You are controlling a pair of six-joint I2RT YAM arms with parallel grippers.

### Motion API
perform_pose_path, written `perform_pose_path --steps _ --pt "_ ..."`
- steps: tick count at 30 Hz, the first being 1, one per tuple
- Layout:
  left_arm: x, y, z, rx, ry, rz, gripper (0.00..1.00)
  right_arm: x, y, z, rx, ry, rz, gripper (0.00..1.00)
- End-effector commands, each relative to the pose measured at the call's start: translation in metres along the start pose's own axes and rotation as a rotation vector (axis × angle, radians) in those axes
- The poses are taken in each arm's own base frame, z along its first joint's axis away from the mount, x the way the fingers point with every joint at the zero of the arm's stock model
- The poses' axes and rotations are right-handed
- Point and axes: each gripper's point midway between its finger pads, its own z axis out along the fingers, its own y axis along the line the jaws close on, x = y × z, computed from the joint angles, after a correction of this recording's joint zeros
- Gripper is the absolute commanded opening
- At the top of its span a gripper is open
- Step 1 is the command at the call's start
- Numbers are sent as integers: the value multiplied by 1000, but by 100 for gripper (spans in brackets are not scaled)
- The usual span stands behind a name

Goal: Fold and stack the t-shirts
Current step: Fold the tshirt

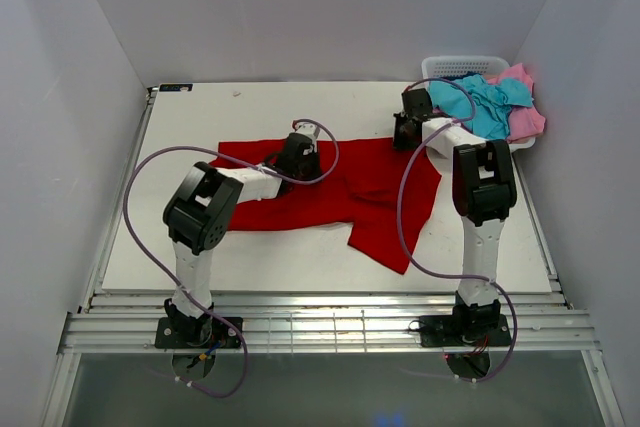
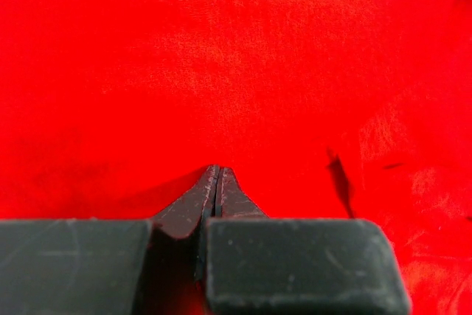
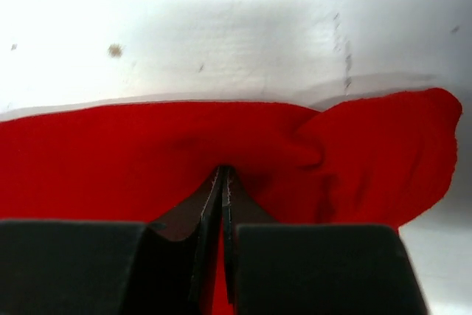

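Observation:
A large red t-shirt (image 1: pixel 375 192) lies spread across the middle of the table, with one part hanging toward the front edge. My left gripper (image 1: pixel 300 154) is down on its upper middle. In the left wrist view the gripper (image 2: pixel 217 171) has its jaws shut, tips in the red cloth (image 2: pixel 236 71), which fills the view. My right gripper (image 1: pixel 407 130) is at the shirt's far right edge. In the right wrist view the gripper (image 3: pixel 223 171) is shut on a puckered fold of the red cloth (image 3: pixel 369 153). A turquoise t-shirt (image 1: pixel 487 105) and a pink t-shirt (image 1: pixel 527 119) lie in the basket.
A white lattice basket (image 1: pixel 455 66) stands at the back right corner, close behind my right gripper. White walls enclose the table on three sides. Bare white table (image 3: pixel 221 27) shows beyond the shirt's edge. Purple cables loop off both arms.

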Motion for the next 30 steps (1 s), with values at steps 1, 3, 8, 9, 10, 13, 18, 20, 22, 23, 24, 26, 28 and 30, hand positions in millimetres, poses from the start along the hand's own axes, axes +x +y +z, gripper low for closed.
perform_pose_path --steps 1,3,8,9,10,13,18,20,22,23,24,26,28,30 --pt "-5 -5 10 8 14 3 6 29 -39 20 82 124 21 8" --pt "0 -2 13 -4 24 5 6 26 -45 22 86 123 28 8" --pt "2 22 -7 -116 -10 16 4 18 -60 21 101 117 33 8" --pt "2 26 -12 -135 -16 19 4 18 -60 20 99 117 34 8" --pt "3 31 -17 -151 -17 15 4 17 -62 19 99 114 38 8" --pt "-7 34 -43 -162 -71 -13 3 12 -60 17 83 103 36 8" --pt "-82 34 -103 -188 -294 -46 4 -26 -39 -3 -34 -36 -15 12" --pt "-113 38 -118 -199 -353 -53 5 -35 -26 -15 -106 -81 -42 17" --pt "-134 62 -128 -237 -393 -82 5 -62 -16 -40 -148 -179 -62 18" --pt "-140 70 -130 -242 -404 -93 5 -65 -13 -47 -160 -198 -71 20" --pt "-151 92 -135 -270 -426 -120 4 -78 -8 -63 -182 -249 -85 21" --pt "-149 116 -126 -288 -396 -152 4 -79 5 -76 -239 -261 -99 23" --pt "-150 148 -123 -316 -377 -206 4 -83 19 -93 -296 -287 -119 28" --pt "-137 168 -110 -321 -330 -230 7 -74 33 -102 -333 -281 -137 40"
